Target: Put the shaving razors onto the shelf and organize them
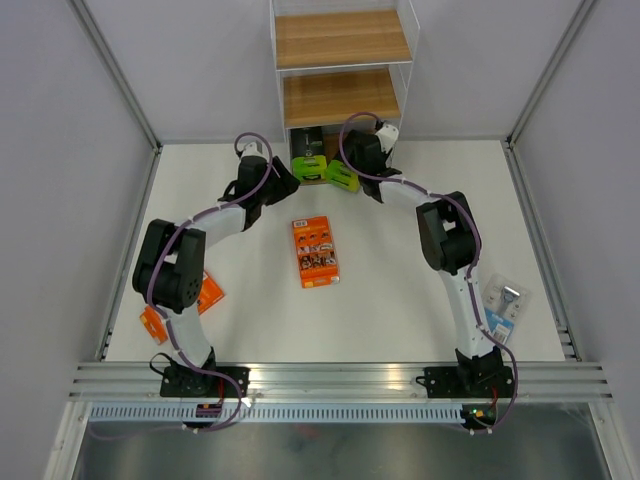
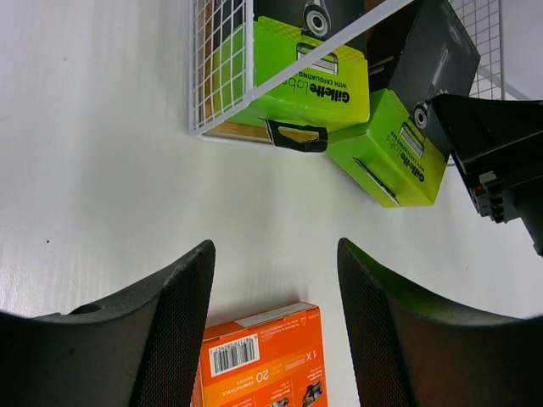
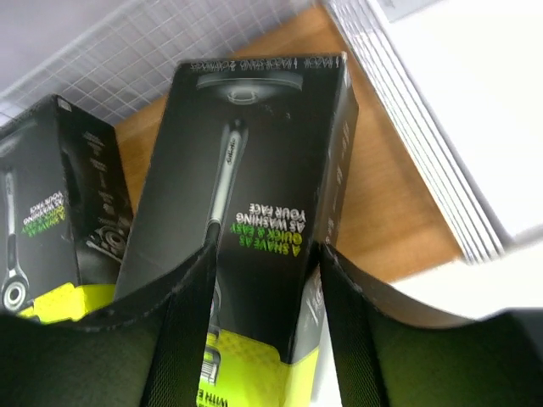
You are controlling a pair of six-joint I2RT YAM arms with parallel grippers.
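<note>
The shelf stands at the back of the table. One green-and-black razor pack sits on its bottom board. A second green-and-black pack leans at the shelf's front, and my right gripper is part open close to it. The first pack stands to its left. My left gripper hangs open over bare table, just beyond an orange pack lying flat. Another orange pack lies partly under the left arm. A light blue blister pack lies beside the right arm.
The shelf's white wire side panel and wooden bottom board are close to both grippers. My right gripper shows at the right edge of the left wrist view. Grey walls close in the table on three sides.
</note>
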